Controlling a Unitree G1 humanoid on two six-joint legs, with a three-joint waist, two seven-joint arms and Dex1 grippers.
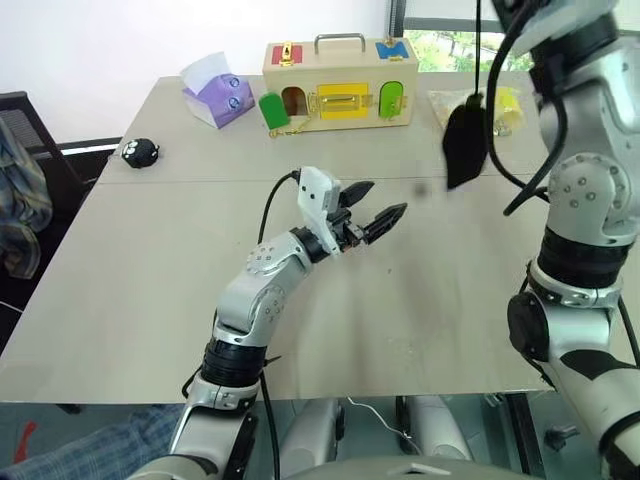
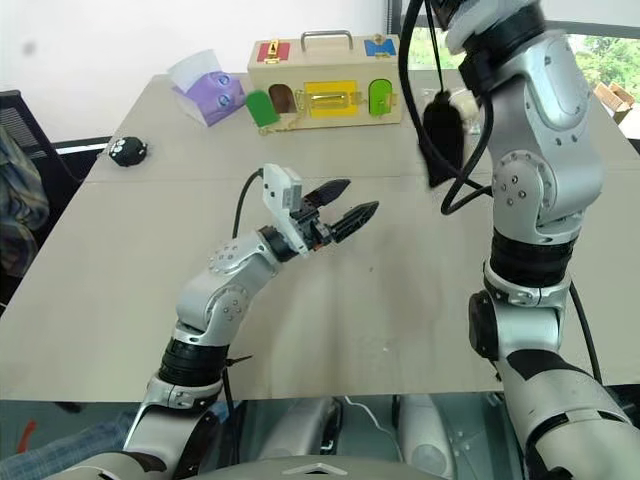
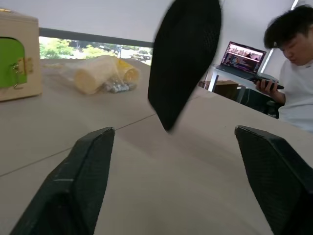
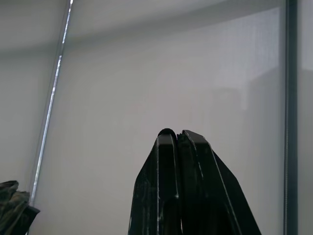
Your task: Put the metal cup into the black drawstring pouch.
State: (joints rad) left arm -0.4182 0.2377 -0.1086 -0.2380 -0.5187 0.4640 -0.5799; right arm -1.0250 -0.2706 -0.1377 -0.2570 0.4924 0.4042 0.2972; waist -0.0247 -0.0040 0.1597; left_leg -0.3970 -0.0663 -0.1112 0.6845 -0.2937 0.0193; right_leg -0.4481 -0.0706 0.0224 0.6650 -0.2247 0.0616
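Nearest to me, my left gripper (image 1: 376,211) hovers over the bare table (image 1: 150,300) with its two black fingers spread wide apart and nothing between them. Beyond it the black pouch (image 1: 465,140) hangs in the air above the far part of the table, dangling by its cord from my raised right arm. My right gripper (image 4: 177,134) has its fingers pressed tightly together; I cannot see the cup.

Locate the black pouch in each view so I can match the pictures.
Left eye view: the black pouch hangs upper right, above the table.
Right eye view: upper right of centre, beside the right arm.
Left wrist view: top centre, hanging between the open fingers.
Right wrist view: cannot tell.
Shared landmark: the wooden box with the green door.
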